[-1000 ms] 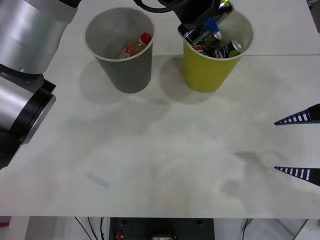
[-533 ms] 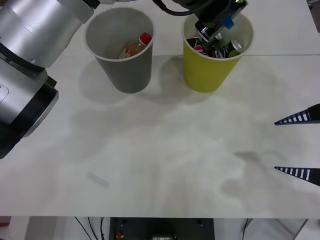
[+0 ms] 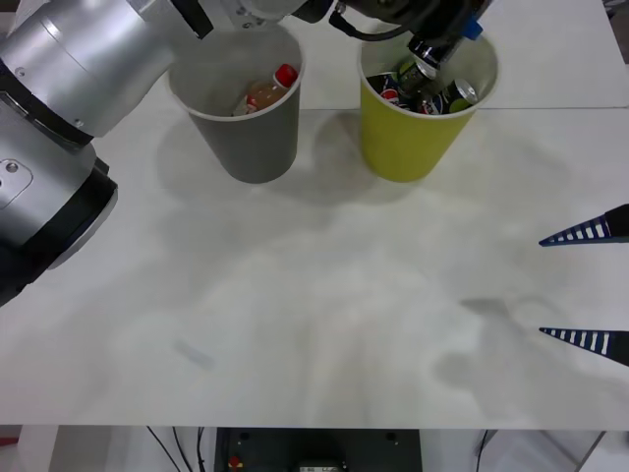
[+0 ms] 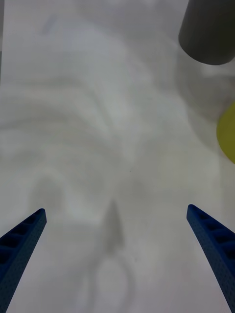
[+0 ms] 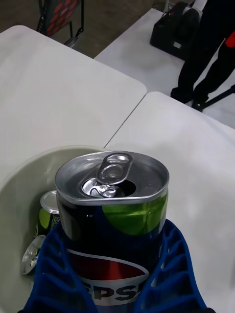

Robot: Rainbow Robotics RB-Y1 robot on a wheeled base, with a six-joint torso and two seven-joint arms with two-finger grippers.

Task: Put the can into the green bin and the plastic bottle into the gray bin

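My left gripper (image 3: 432,47) hangs over the green bin (image 3: 408,143), shut on the can (image 5: 112,215). The can is dark, with a green patch, a Pepsi logo and a silver pull-tab top. In the front view the can (image 3: 418,67) tilts down just inside the bin's mouth. The blue fingers (image 5: 171,264) hug both of its sides. Several other cans (image 5: 46,215) lie lower in the bin's pale inside (image 5: 29,186). The plastic bottle (image 3: 267,90), orange with a red cap, lies in the gray bin (image 3: 246,138). My right gripper (image 3: 541,286) rests open at the table's right edge.
The two bins stand side by side at the back of the white table (image 3: 314,295). From the right wrist the gray bin (image 4: 208,32) and the green bin's edge (image 4: 227,132) show beyond bare tabletop. A table seam (image 3: 550,107) runs behind the bins.
My left gripper has carried the can farther back and to the right over the green bin, dipping it into the mouth. The right arm has stayed still.
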